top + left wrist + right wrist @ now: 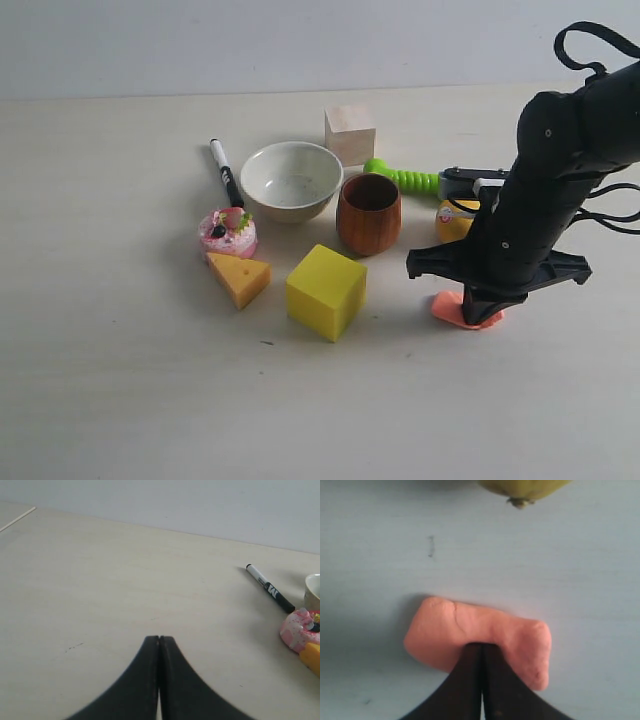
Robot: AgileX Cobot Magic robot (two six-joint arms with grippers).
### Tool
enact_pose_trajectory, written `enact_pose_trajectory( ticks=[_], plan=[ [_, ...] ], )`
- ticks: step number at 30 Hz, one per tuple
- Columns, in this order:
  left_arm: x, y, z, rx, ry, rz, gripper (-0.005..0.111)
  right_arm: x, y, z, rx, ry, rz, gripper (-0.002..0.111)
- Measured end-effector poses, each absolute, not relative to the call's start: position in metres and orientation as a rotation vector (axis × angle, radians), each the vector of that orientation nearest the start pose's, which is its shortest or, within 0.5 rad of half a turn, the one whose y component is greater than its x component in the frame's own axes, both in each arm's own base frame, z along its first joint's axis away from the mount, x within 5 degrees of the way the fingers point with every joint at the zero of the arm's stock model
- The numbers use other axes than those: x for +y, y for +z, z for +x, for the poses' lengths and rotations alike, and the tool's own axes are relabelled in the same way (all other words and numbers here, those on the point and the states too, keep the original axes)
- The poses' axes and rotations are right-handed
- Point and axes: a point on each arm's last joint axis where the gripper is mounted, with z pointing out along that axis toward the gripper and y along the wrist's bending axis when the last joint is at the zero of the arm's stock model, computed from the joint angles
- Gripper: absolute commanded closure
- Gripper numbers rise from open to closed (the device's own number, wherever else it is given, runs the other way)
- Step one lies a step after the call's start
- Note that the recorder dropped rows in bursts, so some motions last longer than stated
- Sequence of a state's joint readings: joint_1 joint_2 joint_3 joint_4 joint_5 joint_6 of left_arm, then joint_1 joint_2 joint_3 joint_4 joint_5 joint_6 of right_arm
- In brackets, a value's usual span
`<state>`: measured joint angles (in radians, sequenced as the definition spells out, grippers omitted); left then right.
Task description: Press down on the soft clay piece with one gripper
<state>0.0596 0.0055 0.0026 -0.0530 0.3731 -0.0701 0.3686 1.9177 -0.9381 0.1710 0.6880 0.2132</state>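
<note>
The soft clay piece [470, 627] is a flat salmon-pink lump lying on the table; in the exterior view the clay [450, 306] peeks out from under the right arm. My right gripper [481, 646] is shut, jaws together with nothing between them, and its tips sit down in the clay, which bulges around them. In the exterior view the right gripper [478, 312] stands straight over the lump. My left gripper [159, 639] is shut and empty over bare table, far from the clay, and it does not show in the exterior view.
A lemon [522, 489] lies just beyond the clay; in the exterior view the lemon [455, 222] is partly hidden by the arm. A yellow cube [326, 291], brown cup [369, 214], bowl [291, 180], cheese wedge [240, 279], toy cake [228, 232], marker [226, 174], wooden block [350, 134] and green toy [403, 179] stand to the left and behind.
</note>
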Motion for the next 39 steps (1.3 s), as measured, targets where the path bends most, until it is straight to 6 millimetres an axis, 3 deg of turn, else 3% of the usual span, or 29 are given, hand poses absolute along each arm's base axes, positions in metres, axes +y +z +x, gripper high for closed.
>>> enact_pose_trajectory(
  ticks=[22, 32, 39],
  plan=[
    [0.001, 0.178, 0.053, 1.858, -0.059, -0.153, 0.107, 0.119, 0.116, 0.281, 3.101, 0.193, -0.070, 0.108],
    [0.001, 0.178, 0.053, 1.858, -0.059, -0.153, 0.107, 0.127, 0.137, 0.285, 2.971, 0.353, -0.047, 0.108],
    [0.001, 0.178, 0.053, 1.858, -0.059, -0.153, 0.107, 0.127, 0.129, 0.285, 2.996, 0.337, -0.062, 0.108]
  ],
)
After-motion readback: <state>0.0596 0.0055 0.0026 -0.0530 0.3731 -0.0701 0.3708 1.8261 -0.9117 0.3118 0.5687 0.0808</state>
